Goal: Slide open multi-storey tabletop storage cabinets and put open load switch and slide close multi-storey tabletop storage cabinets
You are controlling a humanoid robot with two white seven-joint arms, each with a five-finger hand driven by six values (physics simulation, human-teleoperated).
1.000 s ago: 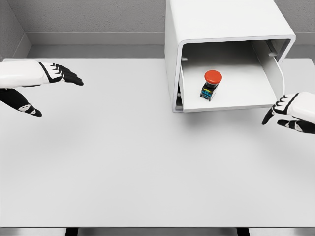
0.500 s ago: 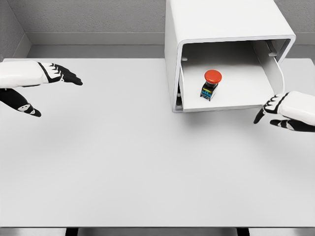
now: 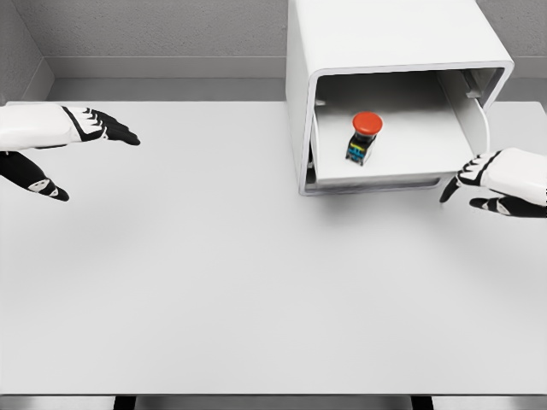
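Note:
A white storage cabinet (image 3: 385, 34) stands at the back right of the table. Its lower drawer (image 3: 385, 175) is slid partly out. Inside the drawer stands the load switch (image 3: 364, 137), a red mushroom button on a black body with blue and green marks. My right hand (image 3: 466, 184) is at the drawer's front right corner, fingers relaxed and touching the front edge, holding nothing. My left hand (image 3: 81, 149) hovers at the far left of the table, fingers spread, holding nothing.
The white table (image 3: 214, 273) spreads wide in front of the cabinet. A grey wall (image 3: 154, 34) runs along the back, and the table's front edge lies near the bottom of the view.
My right hand has moved left and up against the drawer front. The drawer has slid back into the cabinet a little, carrying the switch. The left hand barely moved.

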